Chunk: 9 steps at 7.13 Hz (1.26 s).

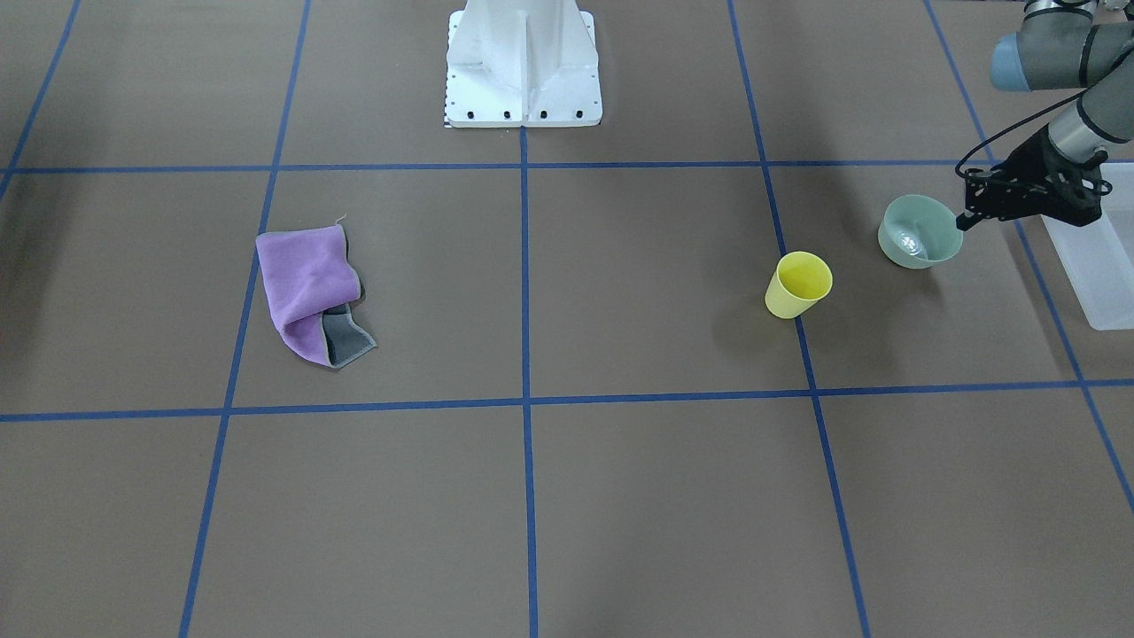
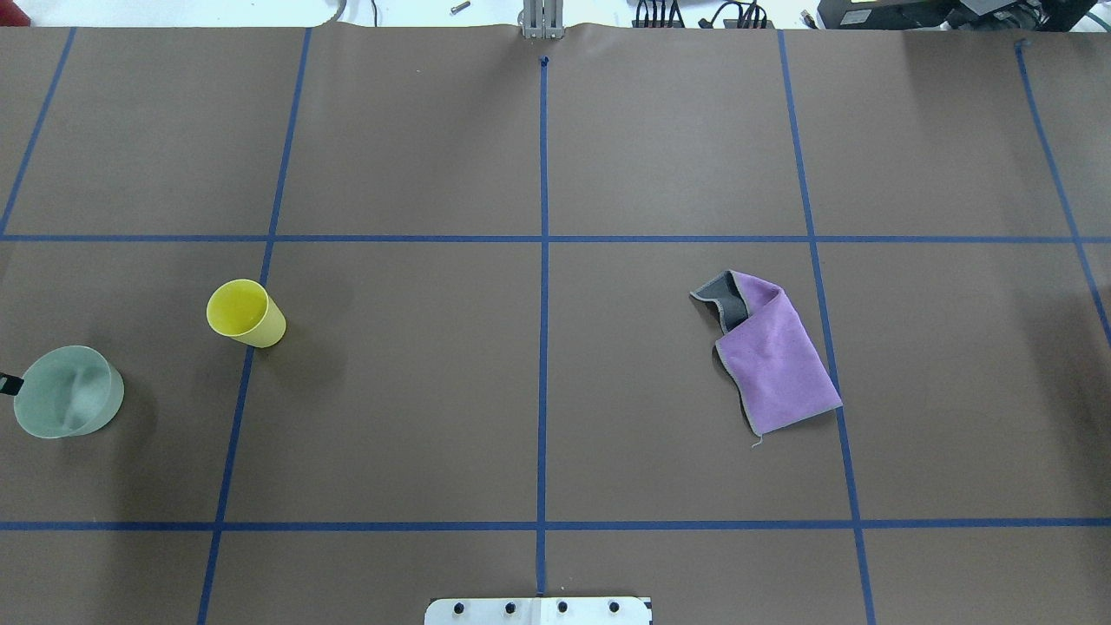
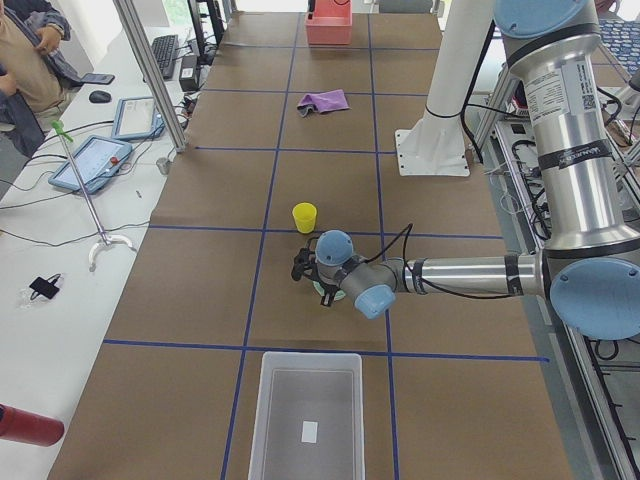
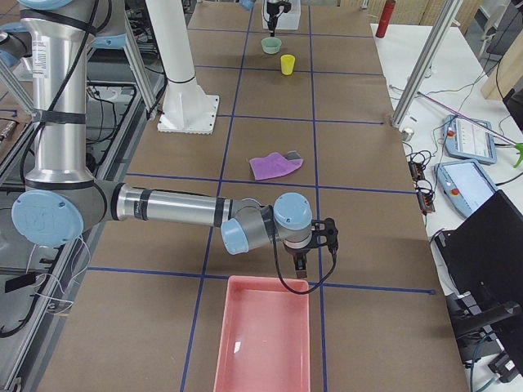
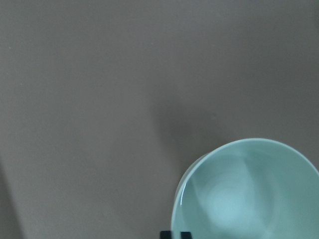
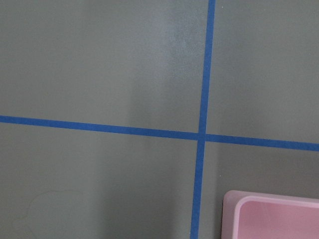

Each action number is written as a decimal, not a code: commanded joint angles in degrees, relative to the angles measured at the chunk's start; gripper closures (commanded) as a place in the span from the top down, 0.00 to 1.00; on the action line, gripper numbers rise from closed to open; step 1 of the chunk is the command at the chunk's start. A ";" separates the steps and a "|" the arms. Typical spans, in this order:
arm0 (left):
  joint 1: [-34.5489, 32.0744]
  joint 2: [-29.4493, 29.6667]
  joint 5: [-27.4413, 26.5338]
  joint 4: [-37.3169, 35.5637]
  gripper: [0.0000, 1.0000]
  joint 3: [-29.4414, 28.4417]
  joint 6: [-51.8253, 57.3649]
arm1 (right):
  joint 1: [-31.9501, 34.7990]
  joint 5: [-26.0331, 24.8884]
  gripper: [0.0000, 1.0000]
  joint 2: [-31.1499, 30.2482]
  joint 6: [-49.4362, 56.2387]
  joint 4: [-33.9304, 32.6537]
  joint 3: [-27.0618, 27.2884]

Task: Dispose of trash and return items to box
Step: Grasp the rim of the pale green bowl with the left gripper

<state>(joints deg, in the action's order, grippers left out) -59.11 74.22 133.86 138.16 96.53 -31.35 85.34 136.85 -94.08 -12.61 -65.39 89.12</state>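
Observation:
The mint-green bowl stands upright near the table's left end, and also shows in the overhead view. My left gripper is at its rim. In the left wrist view its two fingertips sit close together, pinching the bowl's edge. The yellow cup stands upright a short way from the bowl, free of any gripper. The translucent white box lies just beyond my left gripper, at the table's end. My right gripper hovers by a pink bin; it is wide open.
A purple and grey cloth lies crumpled on the robot's right half of the table. The pink bin sits at the right end, its corner showing in the right wrist view. The white robot base stands at the table's rear middle.

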 commanded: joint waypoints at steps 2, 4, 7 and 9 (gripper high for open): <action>-2.06 -0.83 -0.35 -0.61 0.00 1.91 0.06 | 0.00 0.00 1.00 -0.22 -0.05 0.00 0.00; -1.27 -0.49 -9.38 -0.96 0.78 -0.72 -1.33 | 0.00 0.18 1.00 -0.22 -0.14 0.00 -0.18; 1.53 -0.13 -7.03 -0.26 0.79 -0.29 -7.22 | 0.00 0.09 1.00 -0.31 -0.14 0.00 -0.09; 3.47 0.05 -7.12 -0.34 0.69 -0.82 -7.23 | 0.00 0.26 1.00 -0.31 -0.14 0.00 0.00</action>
<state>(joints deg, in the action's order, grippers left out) -56.85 74.18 126.71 137.81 95.93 -38.34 85.34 136.98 -94.39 -12.74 -65.39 89.07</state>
